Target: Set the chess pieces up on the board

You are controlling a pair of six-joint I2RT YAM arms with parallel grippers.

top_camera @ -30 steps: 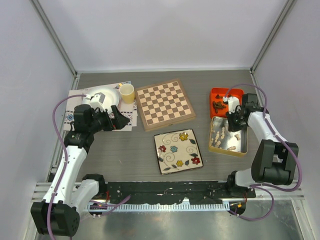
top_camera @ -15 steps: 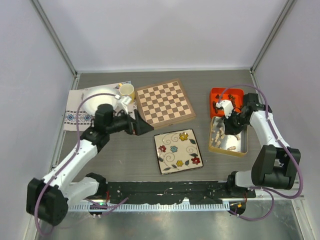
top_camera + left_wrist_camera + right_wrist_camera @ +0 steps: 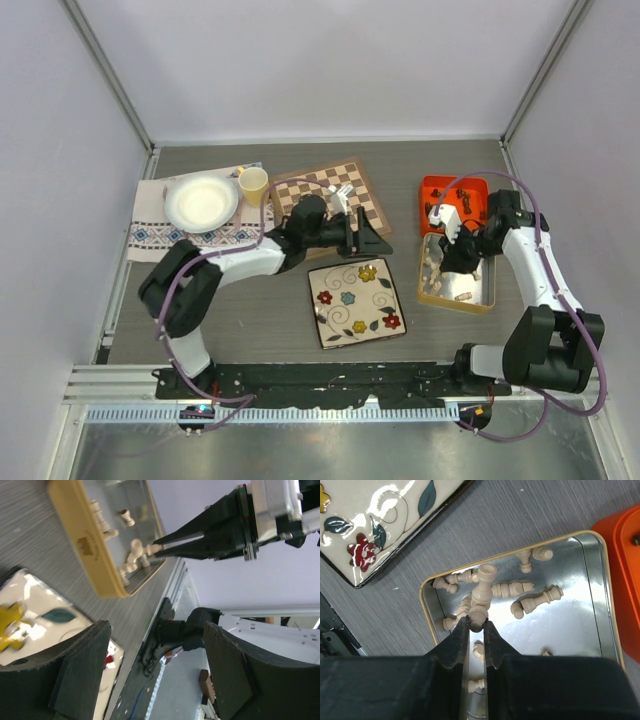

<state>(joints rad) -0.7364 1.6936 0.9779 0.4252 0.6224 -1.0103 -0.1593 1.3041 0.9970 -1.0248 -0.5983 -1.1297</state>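
Note:
The chessboard [image 3: 300, 185] lies at the back centre, bare where it shows and partly covered by my left arm. Pale cream chess pieces [image 3: 535, 600] lie loose in a gold-rimmed tin [image 3: 452, 301]. Dark pieces [image 3: 440, 210] sit in an orange tray [image 3: 470, 187] behind it. My right gripper [image 3: 476, 624] is shut on the end of a cream piece [image 3: 482, 592] over the tin's left part; the gripper also shows in the top view [image 3: 443, 262]. My left gripper [image 3: 383, 243] is open and empty, high beside the board's right corner, pointing at the tin [image 3: 95, 555]; its jaws stand wide apart in the left wrist view [image 3: 160, 675].
A square floral plate [image 3: 355, 300] lies in front of the board and shows in the right wrist view [image 3: 375, 525]. A white plate [image 3: 202, 200] on a patterned cloth [image 3: 150, 235] and a yellow cup [image 3: 253, 185] stand at the back left.
My left arm has swung right from the cloth across the board to its right corner. My right gripper has shifted a little left over the tin and now grips a cream piece.

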